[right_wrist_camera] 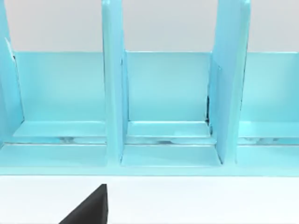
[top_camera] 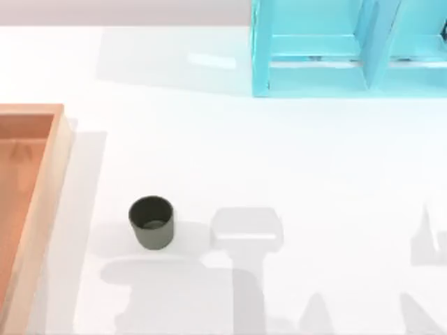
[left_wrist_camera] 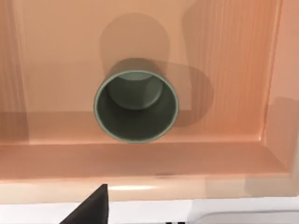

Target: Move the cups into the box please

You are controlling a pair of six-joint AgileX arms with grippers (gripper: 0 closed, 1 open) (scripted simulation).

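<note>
One dark olive-grey cup stands upright on the white table, a short way right of the box, which lies at the table's left edge. In the left wrist view a second cup stands upright on the orange-brown floor of the box, close to one rim wall and apart from my left gripper. Just a dark corner of that gripper shows, over the box's near rim. A dark corner of my right gripper faces the cyan frame, with no cup near it.
A cyan shelf-like frame with upright dividers stands at the table's back right. Arm shadows fall on the white table along its front edge.
</note>
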